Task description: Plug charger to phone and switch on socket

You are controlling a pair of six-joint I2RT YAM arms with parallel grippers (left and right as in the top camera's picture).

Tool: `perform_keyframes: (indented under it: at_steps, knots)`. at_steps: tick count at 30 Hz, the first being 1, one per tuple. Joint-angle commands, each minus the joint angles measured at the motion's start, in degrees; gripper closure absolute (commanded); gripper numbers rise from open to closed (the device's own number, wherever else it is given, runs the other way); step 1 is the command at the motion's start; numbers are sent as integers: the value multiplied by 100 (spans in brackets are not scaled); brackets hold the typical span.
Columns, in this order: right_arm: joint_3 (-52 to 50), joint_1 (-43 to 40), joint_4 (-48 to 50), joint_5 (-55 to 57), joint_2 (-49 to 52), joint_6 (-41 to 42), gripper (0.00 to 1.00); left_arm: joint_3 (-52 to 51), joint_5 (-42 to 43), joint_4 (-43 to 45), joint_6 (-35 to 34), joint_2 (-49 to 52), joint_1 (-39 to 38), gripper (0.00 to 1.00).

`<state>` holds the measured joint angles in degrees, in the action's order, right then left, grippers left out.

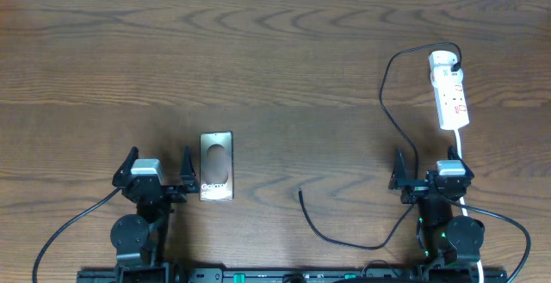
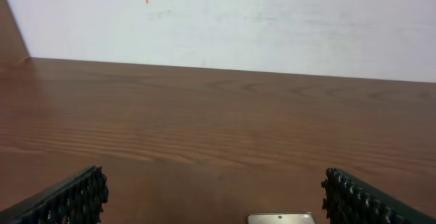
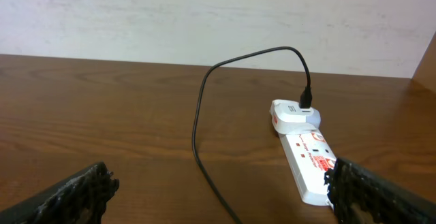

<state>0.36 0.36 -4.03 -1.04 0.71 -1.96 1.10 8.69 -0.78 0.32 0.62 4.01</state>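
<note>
The bronze phone (image 1: 216, 166) with "Galaxy" lettering lies flat just right of my left gripper (image 1: 158, 163), which is open and empty. In the left wrist view only the phone's top edge (image 2: 281, 218) shows, between the open fingers (image 2: 214, 203). The white socket strip (image 1: 449, 89) lies at the far right, beyond my open, empty right gripper (image 1: 433, 166). The black charger cable (image 1: 385, 94) runs from a white adapter at the strip's far end, loops left, passes the right gripper and ends in a free tip (image 1: 300, 193) on the table. The right wrist view shows the strip (image 3: 310, 163), the cable (image 3: 197, 135) and the open fingers (image 3: 221, 193).
The strip's white cord (image 1: 462, 145) runs toward the right arm's base. Thicker black robot cables (image 1: 69, 231) curve outward from both grippers toward the front edge. The wooden table (image 1: 275, 51) ends at a pale wall behind.
</note>
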Motion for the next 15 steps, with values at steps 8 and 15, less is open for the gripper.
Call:
perform_keyframes:
  at_steps: [8,15]
  knots:
    - [-4,48,-31,72,-33,-46,1,1508,267,-223,-365,800,-17,0]
    - [-4,48,-31,72,-33,-46,1,4413,428,-2024,-374,3560,-20,1]
